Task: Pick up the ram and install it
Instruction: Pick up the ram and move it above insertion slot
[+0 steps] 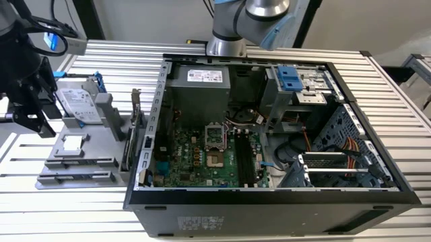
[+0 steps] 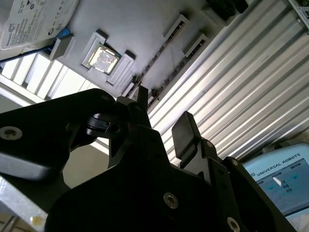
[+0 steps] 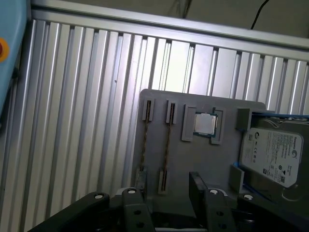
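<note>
- The gripper (image 3: 164,186) hangs over the gray tray (image 3: 217,159), its two black fingers (image 3: 197,186) spread apart with nothing between them.
- One ram stick (image 3: 167,145) stands on edge in the tray's holders, and a second ram stick (image 3: 144,145) lies parallel just beside it. Neither is touched by the fingers.
- In the first wrist view, both sticks lie mostly beyond the fingertips, lower down on the tray.
- A CPU (image 3: 205,124) sits in a square pocket next to the sticks. Beyond it a hard drive (image 3: 270,154) rests in a blue bracket.
- In the exterior view the gripper is at the far left, above the tray's outer edge, well apart from the open PC case (image 1: 269,196).
- The case lies on its side on the slatted metal table (image 1: 404,111), to the exterior view's right of the tray. Its green motherboard (image 1: 195,161) is exposed.
- A card with a metal bracket (image 1: 132,131) stands on edge between tray and case.
- The arm's base (image 1: 225,45) rises behind the case.
</note>
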